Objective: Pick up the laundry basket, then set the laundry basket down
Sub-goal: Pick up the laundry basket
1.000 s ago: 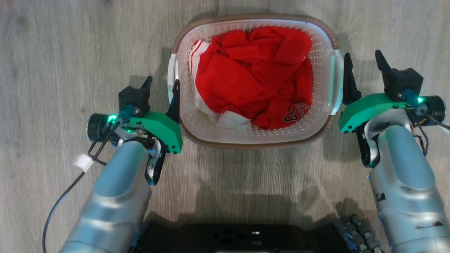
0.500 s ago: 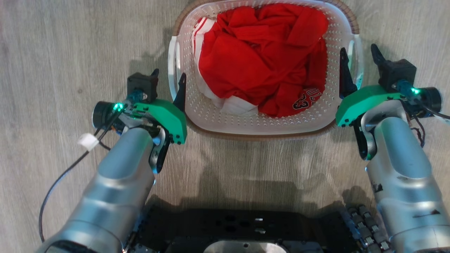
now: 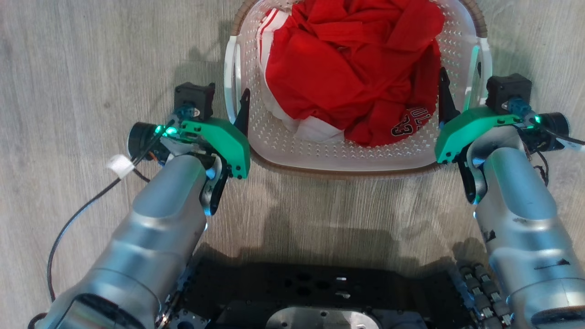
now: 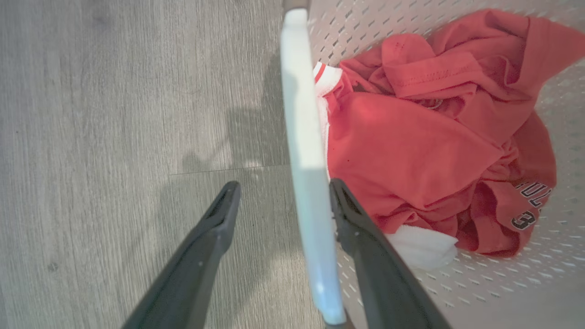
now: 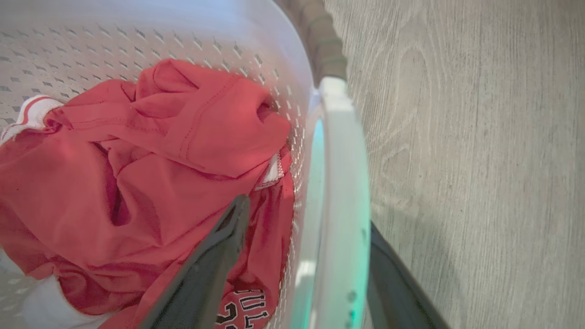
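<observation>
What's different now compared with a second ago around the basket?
Both end effectors moved inward: the left end effector now straddles the laundry basket's left handle, the right end effector the right handle. Neither has closed. The basket and red clothes look unmoved; the camera shifted.

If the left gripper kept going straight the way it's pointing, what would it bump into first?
Most likely the basket's white handle, which sits between the left gripper's fingers, close against the inner one. Past it lies the floor, though depth is unclear.
</observation>
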Robot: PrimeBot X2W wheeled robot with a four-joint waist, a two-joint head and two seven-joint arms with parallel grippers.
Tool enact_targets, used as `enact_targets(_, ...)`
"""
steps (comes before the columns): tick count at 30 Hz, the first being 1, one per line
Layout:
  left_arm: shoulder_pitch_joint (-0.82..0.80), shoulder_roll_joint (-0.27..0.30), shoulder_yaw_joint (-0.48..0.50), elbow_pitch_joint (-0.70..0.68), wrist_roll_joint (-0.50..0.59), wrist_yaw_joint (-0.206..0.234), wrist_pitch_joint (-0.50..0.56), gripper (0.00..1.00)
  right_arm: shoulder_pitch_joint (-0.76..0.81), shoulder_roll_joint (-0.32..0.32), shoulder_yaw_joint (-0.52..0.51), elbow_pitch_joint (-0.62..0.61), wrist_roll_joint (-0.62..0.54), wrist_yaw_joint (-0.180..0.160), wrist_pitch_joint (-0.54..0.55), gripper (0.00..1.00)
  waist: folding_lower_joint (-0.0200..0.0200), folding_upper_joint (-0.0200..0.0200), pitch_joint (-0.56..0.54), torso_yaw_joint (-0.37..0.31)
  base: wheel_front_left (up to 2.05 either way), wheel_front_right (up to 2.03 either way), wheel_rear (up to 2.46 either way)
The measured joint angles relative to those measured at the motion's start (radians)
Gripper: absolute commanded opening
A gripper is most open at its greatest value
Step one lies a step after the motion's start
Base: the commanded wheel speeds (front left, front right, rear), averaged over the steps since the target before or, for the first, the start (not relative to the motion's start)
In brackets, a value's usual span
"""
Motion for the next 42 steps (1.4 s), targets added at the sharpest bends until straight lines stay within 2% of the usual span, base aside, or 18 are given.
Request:
enact_targets(9, -0.031, 0.0, -0.041, -0.003, -0.045, 0.024, 0.0, 1.0, -0.019, -0.002, -0.003, 0.035, 0.0, 0.0, 0.0, 1.0, 0.0, 0.0, 0.017, 0.004, 0.0, 0.0, 0.0)
enact_targets(11, -0.031, 0.0, -0.055, -0.004, -0.049, 0.024, 0.0, 1.0, -0.024, -0.002, -0.007, 0.041, -0.001, 0.0, 0.0, 0.85, 0.0, 0.0, 0.02, 0.005, 0.0, 0.0, 0.0)
enact_targets(12, -0.031, 0.0, -0.057, -0.004, -0.052, 0.024, 0.0, 1.0, -0.029, -0.002, -0.007, 0.044, -0.004, 0.0, 0.0, 0.65, 0.0, 0.0, 0.02, 0.004, 0.0, 0.0, 0.0)
enact_targets(13, -0.031, 0.0, -0.058, -0.004, -0.058, 0.024, 0.0, 0.93, -0.035, -0.002, -0.008, 0.046, -0.008, 0.0, 0.0, 0.47, 0.0, 0.0, 0.02, 0.004, 0.0, 0.0, 0.0)
enact_targets(14, -0.032, 0.0, -0.059, -0.004, -0.062, 0.024, 0.0, 0.8, -0.038, -0.002, -0.008, 0.046, -0.008, 0.0, 0.0, 0.44, 0.0, 0.0, 0.02, 0.004, 0.0, 0.0, 0.0)
enact_targets(15, -0.032, 0.0, -0.059, -0.004, -0.062, 0.024, 0.0, 0.8, -0.038, -0.002, -0.008, 0.046, -0.008, 0.0, 0.0, 0.44, 0.0, 0.0, 0.02, 0.004, 0.0, 0.0, 0.0)
enact_targets(16, -0.032, 0.0, -0.064, -0.004, -0.066, 0.024, 0.0, 0.51, -0.041, -0.003, -0.008, 0.054, -0.008, 0.0, 0.0, 0.35, 0.0, 0.0, 0.019, 0.003, 0.0, 0.0, 0.0)
enact_targets(17, -0.033, 0.0, -0.067, -0.004, -0.066, 0.023, 0.0, 0.25, -0.041, -0.004, -0.009, 0.059, -0.007, 0.0, -0.001, 0.15, 0.0, 0.0, 0.019, 0.003, 0.0, 0.0, 0.0)
enact_targets(18, -0.033, -0.002, -0.074, -0.006, -0.066, 0.024, 0.0, 0.0, -0.042, -0.004, -0.009, 0.064, -0.004, 0.0, -0.006, 0.0, 0.0, 0.0001, 0.017, 0.002, 0.0, 0.0, 0.0)
enact_targets(42, 0.023, -0.004, -0.077, 0.011, -0.09, 0.033, 0.003, 0.0, -0.053, 0.0, 0.053, 0.189, 0.067, 0.0, -0.007, 0.0, 0.0, 0.0001, -0.092, -0.01, 0.0, 0.0, 0.0)
